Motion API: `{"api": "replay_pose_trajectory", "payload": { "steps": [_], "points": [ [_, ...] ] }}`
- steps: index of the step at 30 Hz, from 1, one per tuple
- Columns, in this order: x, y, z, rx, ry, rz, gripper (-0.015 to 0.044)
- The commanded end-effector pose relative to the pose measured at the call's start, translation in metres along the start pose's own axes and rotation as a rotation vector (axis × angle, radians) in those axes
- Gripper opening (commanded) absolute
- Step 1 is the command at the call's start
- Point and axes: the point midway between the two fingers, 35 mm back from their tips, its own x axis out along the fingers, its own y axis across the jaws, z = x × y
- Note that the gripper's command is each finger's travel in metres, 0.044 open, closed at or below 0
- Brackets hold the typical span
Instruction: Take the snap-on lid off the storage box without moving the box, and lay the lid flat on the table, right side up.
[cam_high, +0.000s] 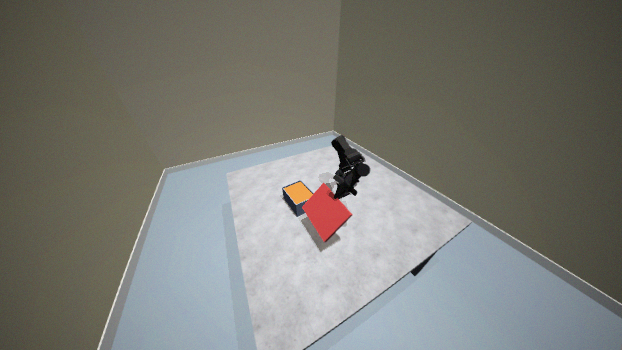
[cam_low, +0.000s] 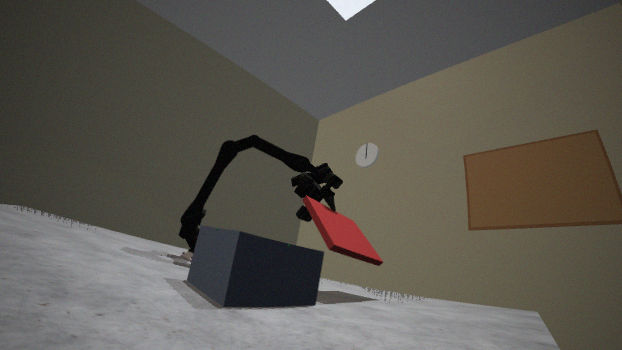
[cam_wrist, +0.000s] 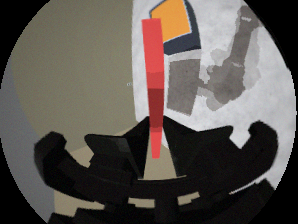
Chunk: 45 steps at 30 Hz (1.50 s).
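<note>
The red lid (cam_high: 327, 214) (cam_low: 345, 232) (cam_wrist: 154, 55) is in the air, tilted, beside and above the box and apart from it. My gripper (cam_high: 336, 196) (cam_wrist: 156, 117) is shut on the lid near one edge; in the exterior view the fingers are partly hidden behind the lid. In the wrist view the lid shows edge-on between the fingertips. The dark blue storage box (cam_high: 300, 208) (cam_low: 272, 275) (cam_wrist: 183, 46) stands upright on the table, with an orange surface (cam_high: 298, 192) (cam_wrist: 171, 20) showing at its open top.
The grey-white table (cam_high: 290, 280) (cam_low: 125, 310) lies under the box and lid. The lid's shadow falls on the table beside the box. The table's front edge lies beyond the lid, away from the arm base. A clock and an orange board hang on the wall behind.
</note>
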Motion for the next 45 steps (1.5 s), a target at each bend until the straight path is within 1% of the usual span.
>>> {"api": "replay_pose_trajectory", "payload": {
  "steps": [1,17,45],
  "points": [
    [-0.003,0.002,-0.007,0.008,-0.003,0.011,0.0000],
    [-0.005,0.001,-0.037,0.009,-0.002,0.011,0.0000],
    [0.011,-0.018,-0.033,0.009,-0.002,0.011,0.0000]
  ]
}}
